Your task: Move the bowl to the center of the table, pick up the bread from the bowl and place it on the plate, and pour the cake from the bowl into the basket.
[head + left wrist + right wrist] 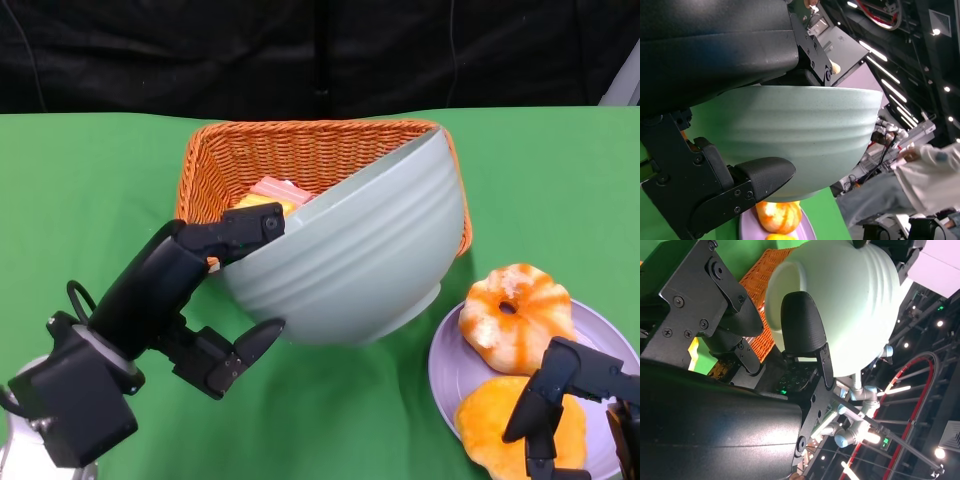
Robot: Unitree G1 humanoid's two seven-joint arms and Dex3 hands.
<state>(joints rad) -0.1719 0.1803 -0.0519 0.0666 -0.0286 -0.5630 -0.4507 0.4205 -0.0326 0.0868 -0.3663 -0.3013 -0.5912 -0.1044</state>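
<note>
At the left of the head view the left hand (215,290) grips the pale green bowl (350,260) by its rim — fingers over the upper edge and a thumb pressed under the ribbed wall — and holds it tipped steeply, mouth turned into the orange wicker basket (300,150). The bowl's rim lies against or just over the basket's near edge; its foot points toward the camera and to the right. Inside the basket, just past the bowl's lip, sit a pink piece and a yellow piece (262,201), most likely the cake, already out or sliding out.

The risk here is the grip: the whole tilted bowl hangs from one pinch at the rim, so a slip could drop it onto the basket or roll it toward the plate. Tilting further could also push the light basket backward, since the bowl seems to lean on it.

The bowl looks glazed, smooth and ridged in bands, heavy for its hold.

To the right, the lilac plate (445,365) carries two orange-glazed breads (515,305) — the near one partly behind the right hand (560,400), which hangs well above the plate, fingers bent, apparently grasping nothing.
</note>
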